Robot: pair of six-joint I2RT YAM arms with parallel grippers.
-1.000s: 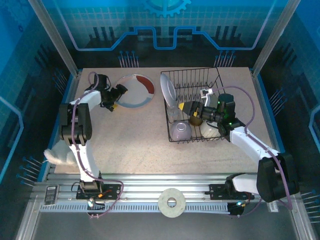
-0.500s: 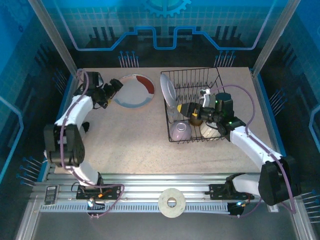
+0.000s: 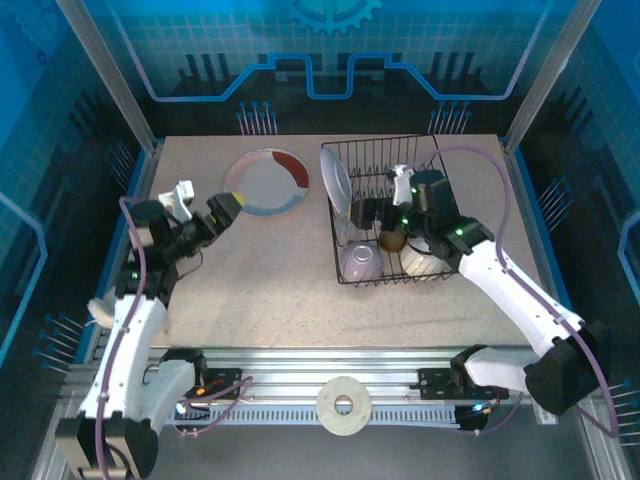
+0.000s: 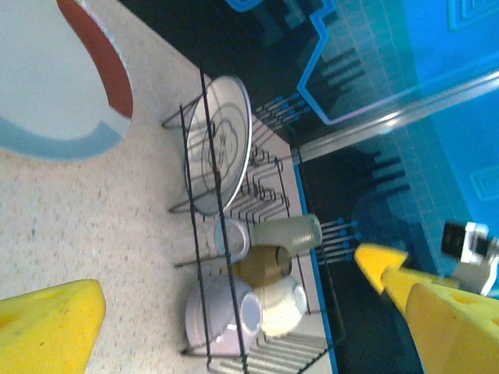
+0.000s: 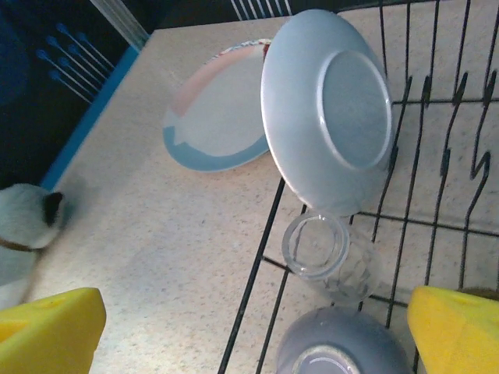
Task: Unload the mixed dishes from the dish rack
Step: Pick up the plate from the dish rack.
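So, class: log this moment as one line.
left gripper open, empty | right gripper open over dish rack | red-and-white plate on table | glass, brown cup in rack

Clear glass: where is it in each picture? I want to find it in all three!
Top external: the clear glass sits at the left side of the dish rack, between the upright pale plate and a lavender bowl.
Left wrist: near the centre, just below that plate.
Right wrist: lower middle, under the plate.
Shared landmark: the upright pale plate.
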